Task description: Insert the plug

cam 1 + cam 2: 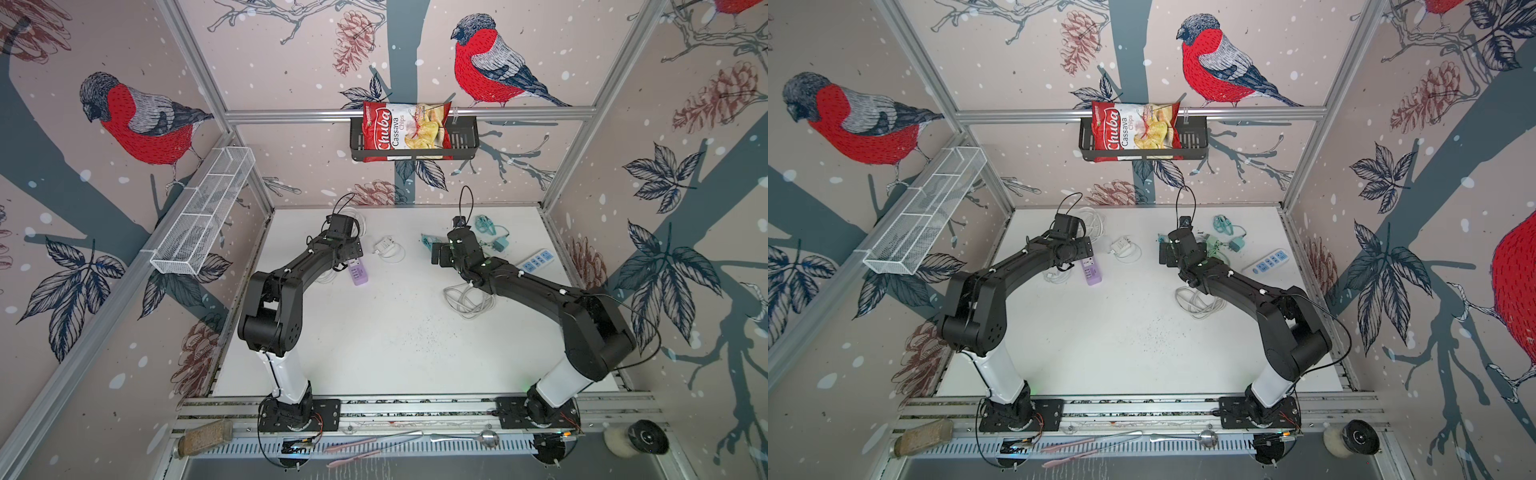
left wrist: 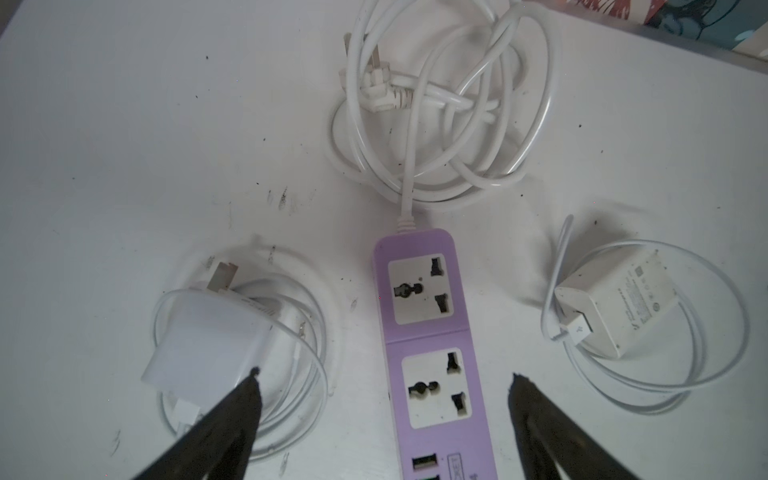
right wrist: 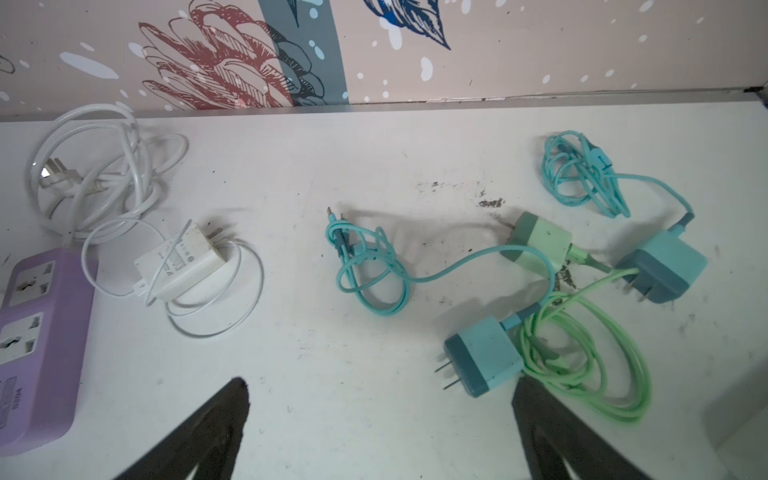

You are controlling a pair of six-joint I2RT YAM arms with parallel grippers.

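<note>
Task barely begun, by my reading.
- My left pincer (image 2: 385, 374): spread wide, holding nothing, hovering over purple power strip (image 2: 428, 336).
- One fingertip close by white charger (image 2: 208, 336); contact unclear. Charger lies flat beside strip, prongs free.
- Both visible sockets (image 2: 419, 289) empty.
- Second white charger (image 2: 619, 311) on strip's other side, untouched.
- My right pincer (image 3: 379, 381): spread, empty, above table (image 3: 374, 166) near teal charger (image 3: 484, 355).

Left to do: grasp plug, align prongs, push in.
</note>
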